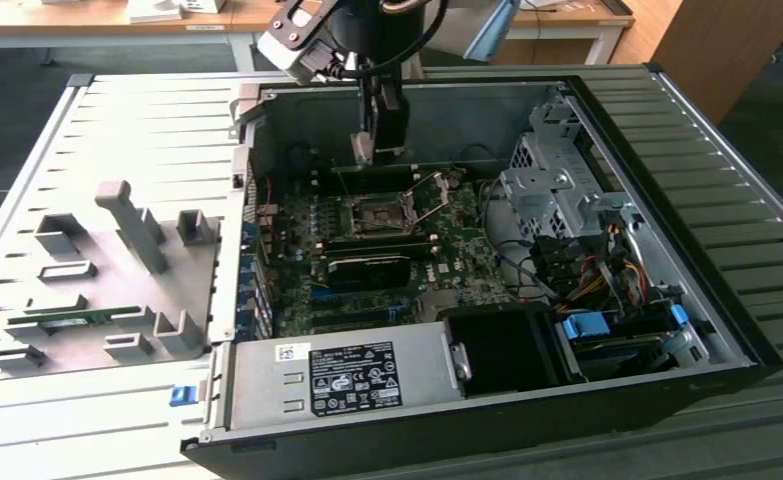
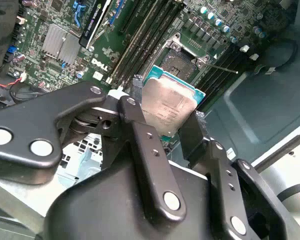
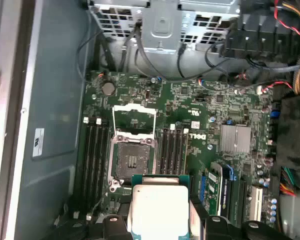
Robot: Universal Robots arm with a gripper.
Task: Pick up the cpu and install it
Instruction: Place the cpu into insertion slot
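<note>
The open computer case (image 1: 458,110) holds the motherboard (image 3: 200,100); above its open socket (image 3: 131,161), inside the case, the gripper (image 2: 166,107) clamps the cpu (image 3: 159,210) by opposite edges.

The arm (image 1: 362,40) points down, tool (image 2: 166,116) pinching the cpu (image 3: 159,207).

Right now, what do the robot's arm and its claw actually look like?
The gripper is matte black: flat, rounded link bars joined by shiny silver pins and dotted with small screw holes, narrowing to two slim fingers. In the exterior view the arm is dark, with black cables looping beside it and a paler bracket mounted near the wrist.
</note>
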